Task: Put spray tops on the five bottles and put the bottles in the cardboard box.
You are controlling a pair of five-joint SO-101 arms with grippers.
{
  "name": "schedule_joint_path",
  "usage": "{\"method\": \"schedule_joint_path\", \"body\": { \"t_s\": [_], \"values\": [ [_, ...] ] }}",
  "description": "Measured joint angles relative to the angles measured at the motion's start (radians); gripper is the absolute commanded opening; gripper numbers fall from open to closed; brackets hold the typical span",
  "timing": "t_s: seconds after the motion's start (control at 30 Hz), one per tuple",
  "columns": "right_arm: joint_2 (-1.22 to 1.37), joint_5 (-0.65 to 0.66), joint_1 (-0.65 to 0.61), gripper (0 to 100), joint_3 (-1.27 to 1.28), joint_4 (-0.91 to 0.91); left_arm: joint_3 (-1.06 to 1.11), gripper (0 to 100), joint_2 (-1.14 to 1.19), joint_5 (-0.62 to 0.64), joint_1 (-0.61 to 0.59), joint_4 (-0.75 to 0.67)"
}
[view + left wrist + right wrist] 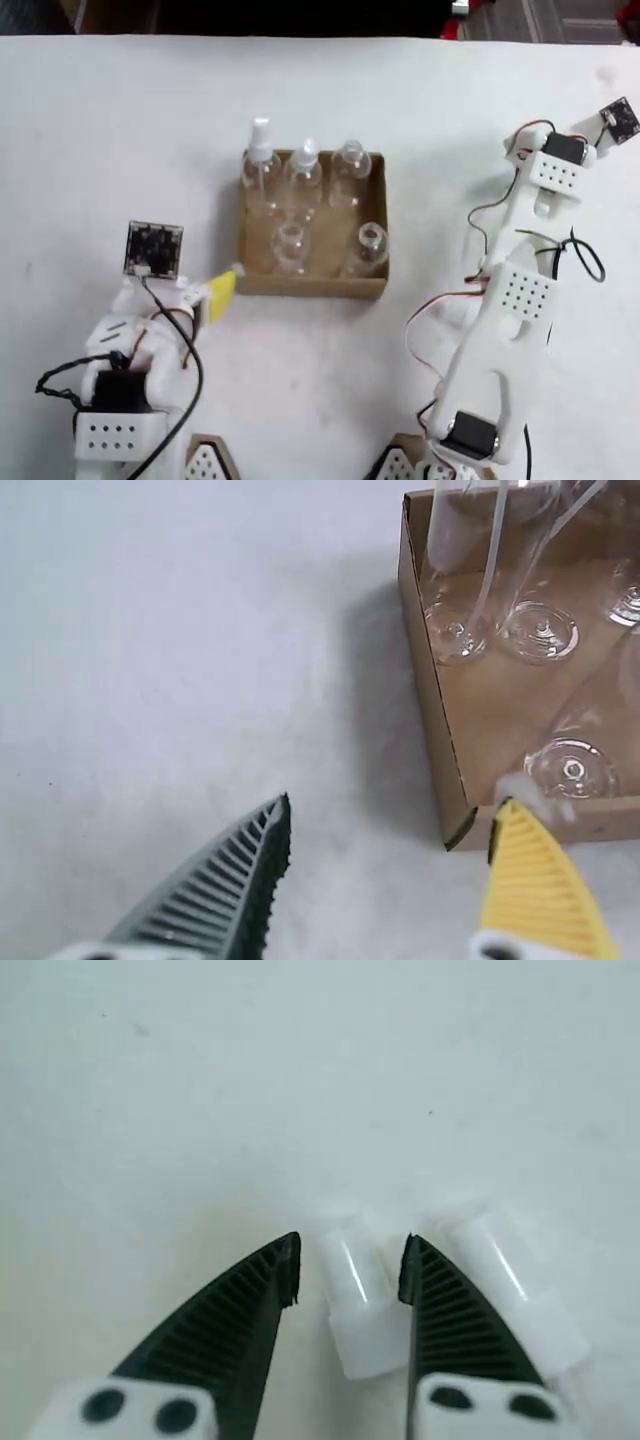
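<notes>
The cardboard box [375, 285] stands mid-table and holds several clear bottles. The two at its back left, bottle [262, 175] and bottle [303, 178], carry white spray tops; another bottle [368, 245] has a bare neck. My left gripper [395, 815] is open over the table beside the box's near corner [440, 730], its yellow finger [220, 293] close to the cardboard. My right gripper [350, 1250] is open at the table's right side. A white spray top [355, 1300] lies on the table between its fingers. A second spray top [510, 1280] lies just outside one finger.
The right arm [520, 290] stretches up the table's right side, trailing loose wires. The left arm's base [115, 400] sits at the front left. Bare white table [120, 130] spreads left of and behind the box.
</notes>
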Motion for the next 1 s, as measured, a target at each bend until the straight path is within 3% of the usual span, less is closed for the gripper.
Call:
{"method": "schedule_joint_path", "body": {
  "t_s": [0.4, 0.57, 1.0],
  "values": [
    [0.046, 0.0, -0.002, 13.5, -0.008, -0.026, 0.0, 30, 0.0, 0.0, 0.0, 0.0],
    [0.046, 0.035, 0.002, 1.2, -0.008, -0.026, 0.0, 30, 0.0, 0.0, 0.0, 0.0],
    [0.048, 0.078, 0.002, 1.6, -0.109, 0.046, 0.0, 30, 0.0, 0.0, 0.0, 0.0]
  ]
}}
